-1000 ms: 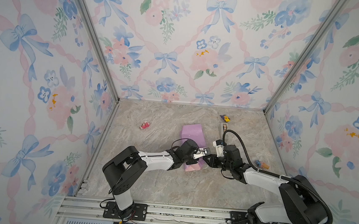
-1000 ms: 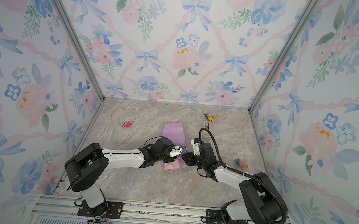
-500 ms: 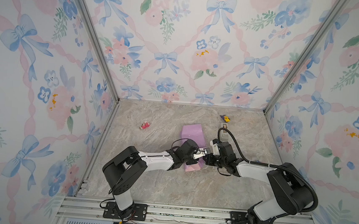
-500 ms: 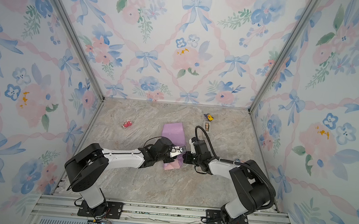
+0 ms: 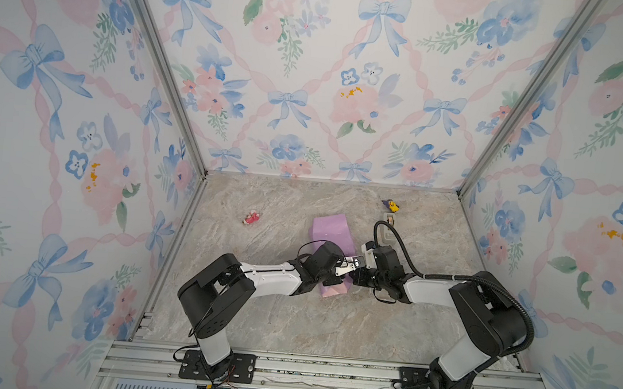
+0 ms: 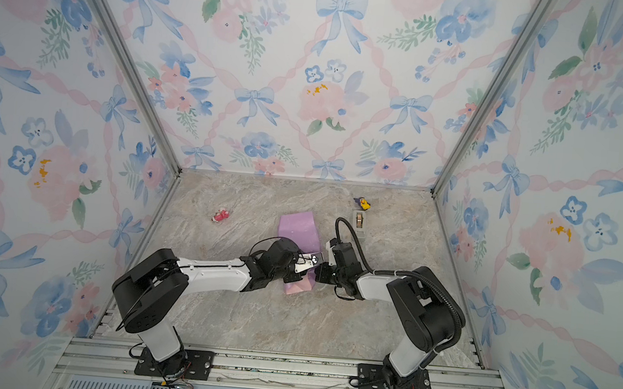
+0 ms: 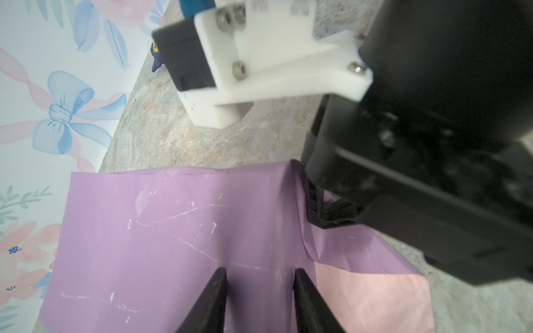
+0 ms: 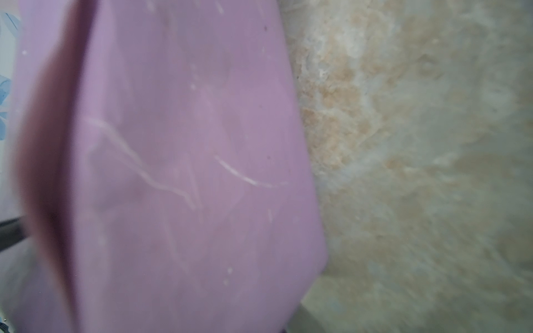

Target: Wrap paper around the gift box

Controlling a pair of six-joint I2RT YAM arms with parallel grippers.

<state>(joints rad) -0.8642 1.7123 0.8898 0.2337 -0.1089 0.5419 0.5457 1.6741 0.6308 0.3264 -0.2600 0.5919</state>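
1. The paper (image 5: 329, 229) (image 6: 297, 226) lies in the middle of the marbled surface (image 5: 274, 314), folded into a long block shape that points toward the back wall; the gift box does not show, the paper covers it
2. The lilac face of the paper (image 7: 173, 230) is outside, with thin white crease lines and small specks; at the near end a loose flap lies flat on the surface and shows the pale pink face
3. The right gripper (image 5: 351, 277) (image 7: 315, 212) touches the paper at a side edge of the block, where the sheet is crumpled into a fold; its jaws are clenched and pinch this fold
4. The left gripper (image 5: 344, 270) (image 7: 259, 291) is over the top face of the block, near the same end; its jaws are part shut, and the lilac paper is seen between the two fingers (image 7: 216, 302)
5. Both arms are stretched low from their bases at the front rail, with the elbows bent, and the forearms come toward each other, so the two grippers almost meet tip to tip above the near end of the paper
6. In the right wrist view the paper (image 8: 187, 144) fills the picture very close and blurred, beside bare surface
7. Behind the right gripper stands a small grey tape dispenser (image 5: 389, 224), further back a yellow and purple toy (image 5: 391, 205), and well apart to the left a small red-pink thing (image 5: 251, 218)
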